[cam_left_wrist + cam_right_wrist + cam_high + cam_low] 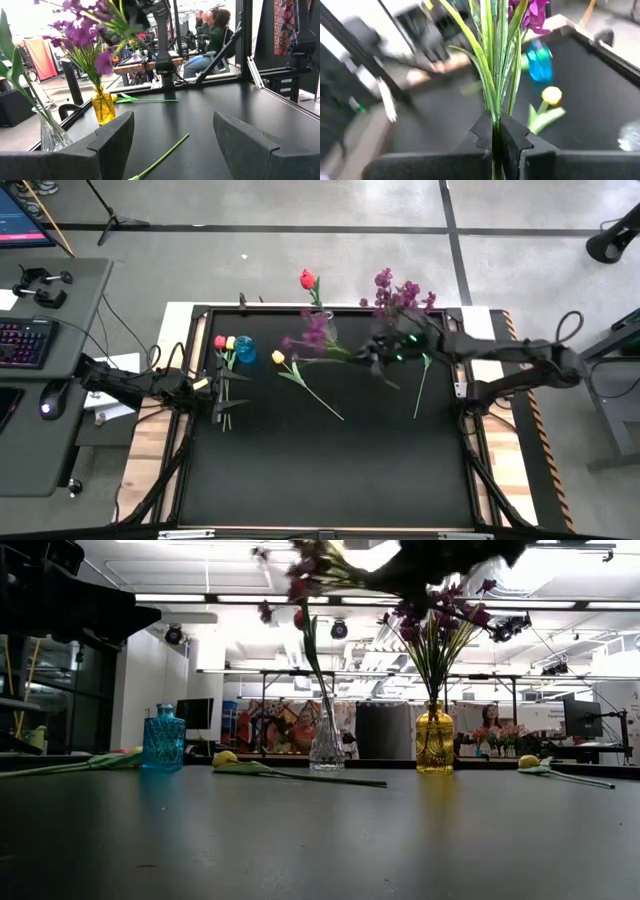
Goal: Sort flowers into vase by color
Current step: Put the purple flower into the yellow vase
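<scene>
right gripper (496,131) clenched on purple sprig (495,60) (raised above table) | left gripper (172,137) released, raised

a purple sprig (495,60) hangs above the table pinched by its green stems, more purple sprigs (437,625) stand in the amber vase (434,740), a red tulip (308,279) in the clear vase (326,745), and yellow tulips (226,758) lie flat.
</scene>
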You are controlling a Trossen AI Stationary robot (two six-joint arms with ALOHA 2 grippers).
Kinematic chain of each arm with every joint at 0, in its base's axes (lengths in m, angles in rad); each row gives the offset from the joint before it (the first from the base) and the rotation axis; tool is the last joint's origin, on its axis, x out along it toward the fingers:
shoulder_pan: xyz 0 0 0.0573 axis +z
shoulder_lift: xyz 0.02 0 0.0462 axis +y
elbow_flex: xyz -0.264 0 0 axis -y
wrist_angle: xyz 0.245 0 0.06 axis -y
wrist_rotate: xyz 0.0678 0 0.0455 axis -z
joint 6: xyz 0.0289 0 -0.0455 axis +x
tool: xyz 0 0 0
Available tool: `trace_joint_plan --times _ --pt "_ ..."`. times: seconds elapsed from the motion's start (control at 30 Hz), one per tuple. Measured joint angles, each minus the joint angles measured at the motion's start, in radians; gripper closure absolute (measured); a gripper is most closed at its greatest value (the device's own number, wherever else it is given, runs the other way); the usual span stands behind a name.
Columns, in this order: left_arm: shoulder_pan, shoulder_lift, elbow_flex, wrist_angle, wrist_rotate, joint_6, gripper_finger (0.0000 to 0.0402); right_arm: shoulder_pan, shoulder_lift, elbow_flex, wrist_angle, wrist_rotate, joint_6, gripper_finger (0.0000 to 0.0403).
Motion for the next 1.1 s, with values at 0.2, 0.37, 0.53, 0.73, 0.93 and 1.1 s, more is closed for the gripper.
trace_joint_plan --times 0.2,0.37,0.53,0.73,0.93,1.1 --pt "0.000 0.000 0.000 0.000 0.000 0.000 0.0140 0.065 -0.079 -0.347 0.816 0.073 0.048 0.0403" --pt "0.000 0.000 0.000 0.000 0.000 0.000 0.0140 0.039 -0.022 -0.381 0.971 0.118 -0.191 0.0403" --pt "0.000 0.000 0.000 0.000 0.000 0.000 0.0140 -0.025 0.001 -0.331 0.897 0.123 -0.332 0.0403" --pt "0.000 0.000 0.000 0.000 0.000 0.000 0.0140 -0.102 -0.014 -0.322 0.891 0.122 -0.379 0.0403" --pt "0.000 0.000 0.000 0.000 0.000 0.000 0.0140 -0.136 -0.013 -0.322 0.865 0.002 -0.324 0.0403" --pt "0.000 0.000 0.000 0.000 0.000 0.000 0.0140 -0.083 -0.013 -0.322 0.933 -0.127 -0.229 0.0403"
